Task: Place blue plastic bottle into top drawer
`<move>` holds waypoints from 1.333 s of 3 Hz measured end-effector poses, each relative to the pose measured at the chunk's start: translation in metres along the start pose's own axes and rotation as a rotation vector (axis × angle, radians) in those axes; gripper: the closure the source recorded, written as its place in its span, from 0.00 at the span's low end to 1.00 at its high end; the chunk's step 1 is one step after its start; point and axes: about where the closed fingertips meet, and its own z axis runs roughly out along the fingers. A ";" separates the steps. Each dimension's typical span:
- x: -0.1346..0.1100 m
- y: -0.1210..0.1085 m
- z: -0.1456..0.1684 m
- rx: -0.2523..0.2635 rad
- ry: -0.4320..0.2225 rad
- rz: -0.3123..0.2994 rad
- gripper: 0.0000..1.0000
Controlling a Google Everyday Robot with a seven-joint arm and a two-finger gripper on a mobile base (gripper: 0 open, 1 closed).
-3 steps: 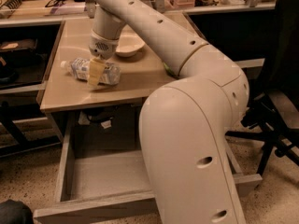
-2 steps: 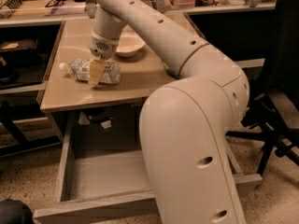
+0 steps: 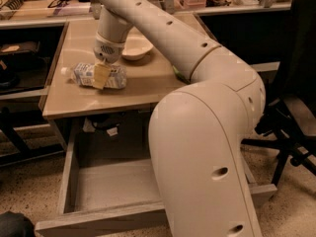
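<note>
The blue plastic bottle (image 3: 112, 78) lies on its side on the tan tabletop (image 3: 143, 85), with its white cap (image 3: 64, 71) pointing left. My gripper (image 3: 101, 74) comes down from above and sits right over the middle of the bottle, at the bottle's level. The top drawer (image 3: 113, 184) is pulled out under the table; the part of it that shows holds nothing. My arm hides its right part.
A pale shallow bowl (image 3: 137, 48) sits on the table just behind the gripper. A bit of a green bag (image 3: 177, 73) shows at the arm's edge. A black office chair (image 3: 291, 107) stands to the right, and dark shelving (image 3: 19, 68) to the left.
</note>
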 end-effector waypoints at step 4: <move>0.058 0.127 -0.032 0.089 -0.026 0.180 1.00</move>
